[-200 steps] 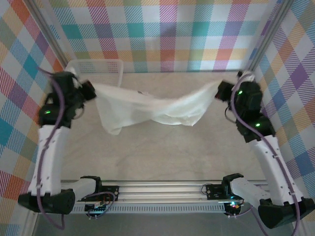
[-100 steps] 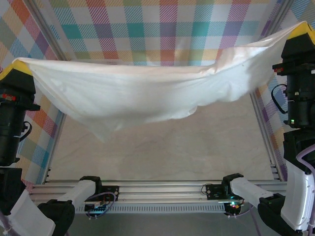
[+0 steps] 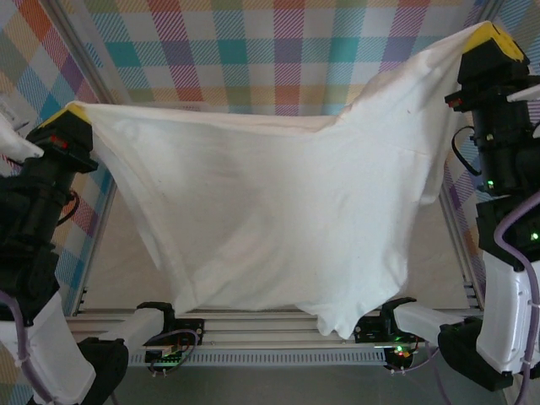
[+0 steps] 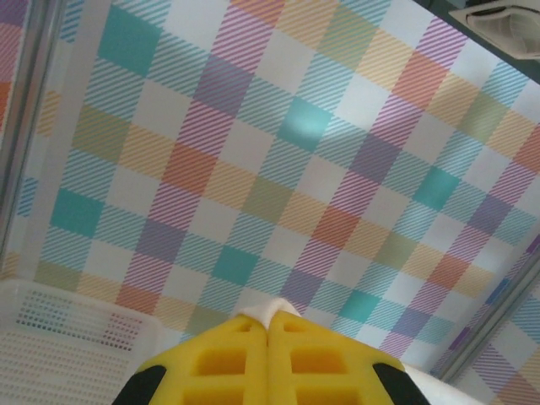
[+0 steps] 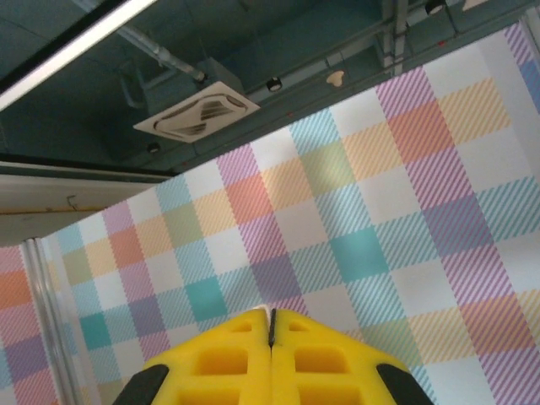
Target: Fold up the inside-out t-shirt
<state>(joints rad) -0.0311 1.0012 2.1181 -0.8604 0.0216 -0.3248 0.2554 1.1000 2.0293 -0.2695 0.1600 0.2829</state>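
Left hand (image 3: 74, 118) clenched on one corner of the inside-out t-shirt (image 3: 270, 219), right hand (image 3: 489, 38) on the other; held way higher than before, covering most of the bench (image 3: 122, 253).

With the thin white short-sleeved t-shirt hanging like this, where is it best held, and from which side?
By its two top corners, each approached from its outer side. The left gripper and right gripper are shut on those corners of the thin white short-sleeved t-shirt, and the cloth hangs spread as one broad sheet between them, so this hold likely suits laying it flat.
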